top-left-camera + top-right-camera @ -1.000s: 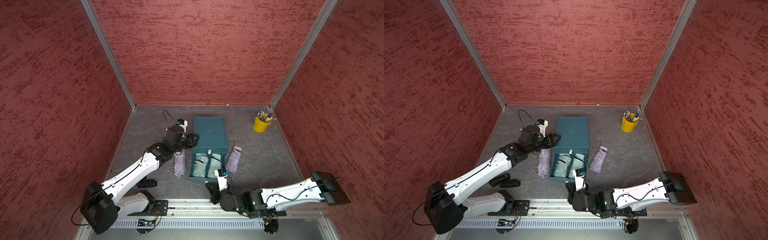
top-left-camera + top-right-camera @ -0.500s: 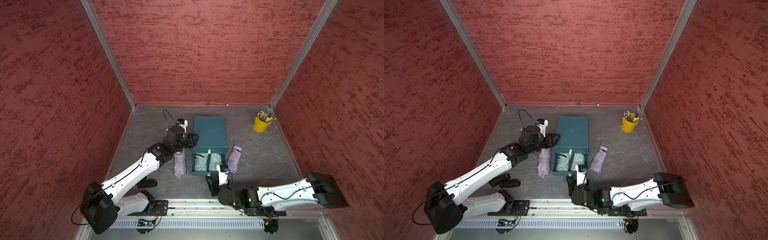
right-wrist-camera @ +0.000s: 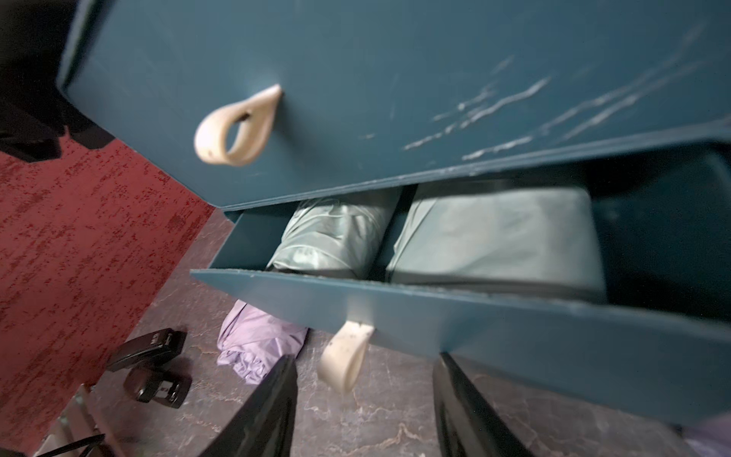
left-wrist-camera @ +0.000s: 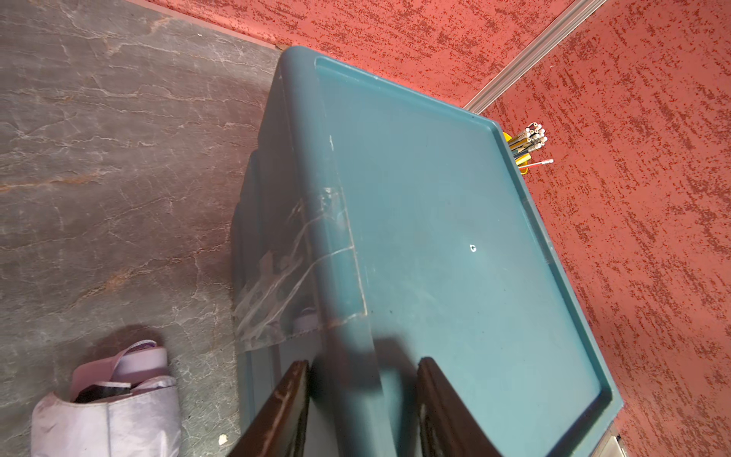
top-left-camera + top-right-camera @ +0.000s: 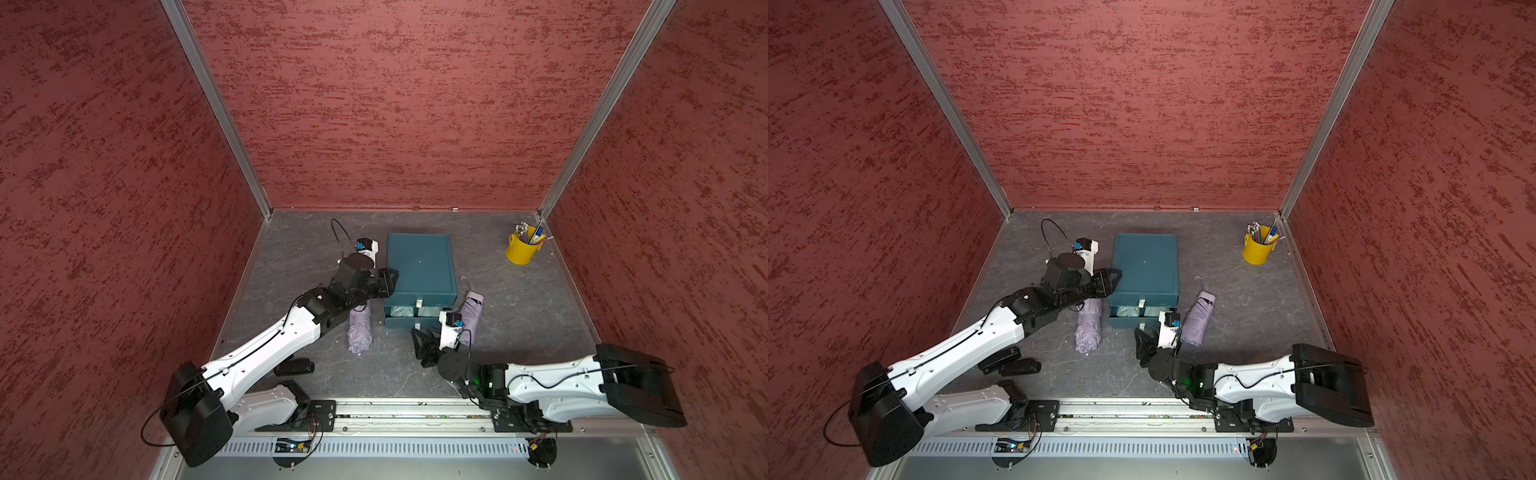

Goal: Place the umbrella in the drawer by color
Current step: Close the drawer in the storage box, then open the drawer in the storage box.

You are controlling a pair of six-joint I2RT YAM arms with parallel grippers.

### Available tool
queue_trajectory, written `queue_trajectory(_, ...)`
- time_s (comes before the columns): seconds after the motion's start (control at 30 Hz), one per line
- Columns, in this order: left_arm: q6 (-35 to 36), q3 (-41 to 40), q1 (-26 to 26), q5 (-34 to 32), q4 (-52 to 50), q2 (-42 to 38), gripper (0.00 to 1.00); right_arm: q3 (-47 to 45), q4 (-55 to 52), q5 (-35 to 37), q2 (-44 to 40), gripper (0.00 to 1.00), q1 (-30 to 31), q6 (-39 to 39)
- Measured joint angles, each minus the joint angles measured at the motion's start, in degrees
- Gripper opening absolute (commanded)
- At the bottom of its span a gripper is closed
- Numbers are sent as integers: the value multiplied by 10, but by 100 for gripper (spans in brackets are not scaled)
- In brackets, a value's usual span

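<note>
At six o'clock of the teal drawer cabinet (image 5: 419,266), the right gripper (image 3: 366,356) faces the middle drawer. Its fingers (image 3: 269,411) are spread wide, and the beige loop handle (image 3: 344,356) hangs just ahead between them, not pinched. That drawer stands slightly open, with a pale green umbrella (image 3: 332,237) and a second green umbrella (image 3: 494,241) side by side inside.

At nine o'clock the left gripper (image 4: 362,362) straddles the cabinet's top edge with its fingers parted. One lilac umbrella (image 5: 359,330) lies on the floor at eight o'clock, and another lilac umbrella (image 5: 471,316) lies at four.
</note>
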Motion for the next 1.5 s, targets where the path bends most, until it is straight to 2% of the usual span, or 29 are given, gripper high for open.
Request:
queue_trajectory(0.1, 1, -1, 0, -2, -1, -2, 45, 0, 26, -10, 16, 58, -20, -6)
queue_trajectory(0.2, 2, -6, -1, -1, -3, -9, 46, 0, 42, -18, 24, 51, -39, -4)
queue_trajectory(0.33, 2, -14, -4, 1, -3, -19, 47, 0, 56, -24, 32, 49, -59, 8)
queue_trajectory(0.7, 4, -19, -7, 3, -7, -29, 49, 1, 63, -35, 37, 59, -76, 40)
queue_trajectory(0.97, -1, -34, -9, 15, -14, -50, 60, -10, 18, -67, 3, 58, -77, 90)
queue_trajectory(1.27, -16, -36, -2, 31, -28, -60, 64, -42, -87, -94, -27, 60, -52, 175)
queue_trajectory(1.37, -16, -36, 4, 35, -31, -62, 65, -76, -35, -103, -4, 61, -48, 198)
queue_trajectory(1.5, -16, -36, 16, 47, -34, -63, 65, -96, 92, -113, 96, 60, -47, 209)
